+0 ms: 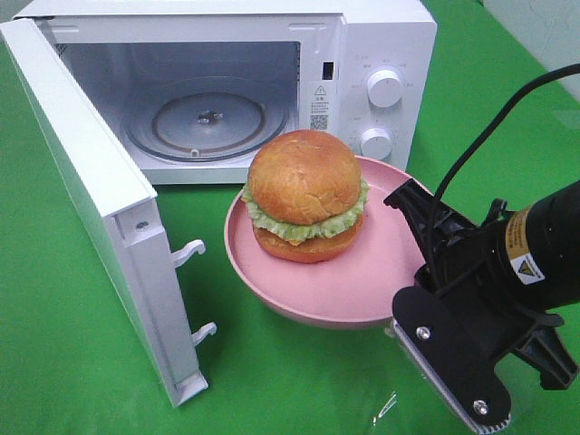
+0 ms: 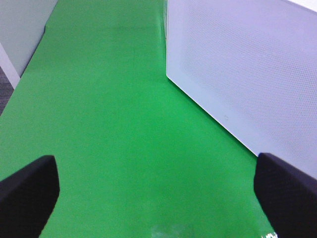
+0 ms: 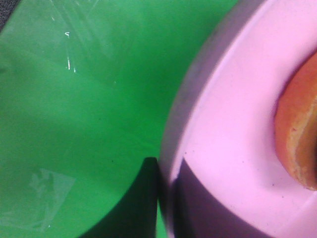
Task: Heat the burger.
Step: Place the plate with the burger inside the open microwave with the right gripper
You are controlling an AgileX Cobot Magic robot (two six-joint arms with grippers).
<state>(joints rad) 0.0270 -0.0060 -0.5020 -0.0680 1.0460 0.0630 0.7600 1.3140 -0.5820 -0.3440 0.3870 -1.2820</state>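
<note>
From the high view, one microwave (image 1: 390, 36) stands at the far side of the green counter (image 1: 54, 362). Its door (image 1: 82, 163) is swung wide to the left, its one glass turntable (image 1: 208, 118) is bare, and there are two knobs (image 1: 385, 88) on its right panel. One burger (image 1: 306, 195) sits upright on one pink plate (image 1: 272, 299), just before the open cavity and near the counter's middle. The right tool (image 1: 408, 204) meets the plate's right rim, so the burger lies left of it and a little farther off. The cavity lies beyond the burger, farther off and to the left. The burger is round, so it has no long axis to line up. The right arm is plainly the nearer; the left arm does not show here. In the left wrist view the left tool (image 2: 158, 198) stands spread wide with nothing between its fingers. It hangs over bare counter beside a pale perforated wall, which I take for the microwave's outer side, well apart from the burger. In the right wrist view the plate's rim runs between two dark shapes that I take for the fingers. I judge the right tool closed on that rim, with the bun's edge close by on the plate's floor. The coming move looks like carrying plate and burger together to the turntable.
</note>
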